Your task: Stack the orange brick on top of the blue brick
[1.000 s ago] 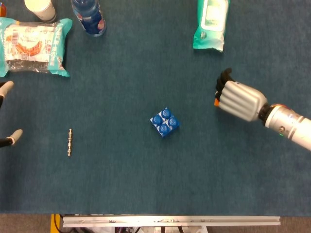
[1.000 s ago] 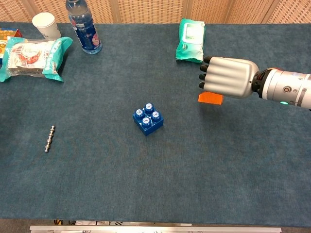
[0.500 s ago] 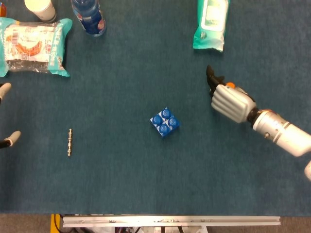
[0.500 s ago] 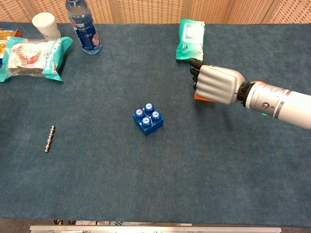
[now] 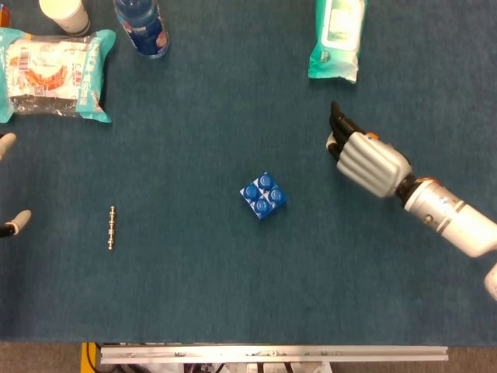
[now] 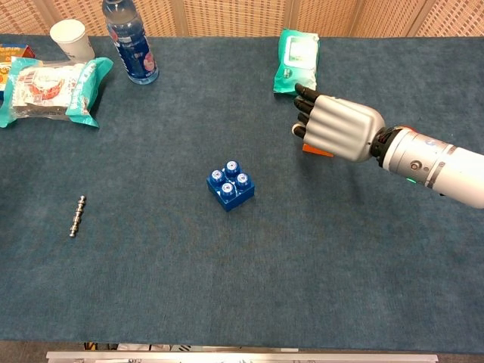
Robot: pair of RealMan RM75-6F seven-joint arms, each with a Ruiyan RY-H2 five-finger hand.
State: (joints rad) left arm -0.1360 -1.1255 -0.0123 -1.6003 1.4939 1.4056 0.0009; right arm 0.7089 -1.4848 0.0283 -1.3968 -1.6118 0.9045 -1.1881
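One blue studded plastic brick (image 6: 231, 184) sits mid dark-teal carpeted tabletop (image 6: 227, 280), woven wicker panels (image 6: 227, 15) behind; right of it, right hand (image 6: 336, 128) covers orange brick (image 6: 317, 150), grip indiscernible; left hand's pale fingertips (image 5: 15, 221) apart, far left.

My right hand (image 6: 336, 128) covers most of the orange brick (image 6: 318, 150); my left hand (image 5: 8, 186) is cut off at the frame edge.

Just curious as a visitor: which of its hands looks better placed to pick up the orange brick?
The right hand. It is over the orange brick, nearly covering it. The left hand only peeks in at the table's left edge.
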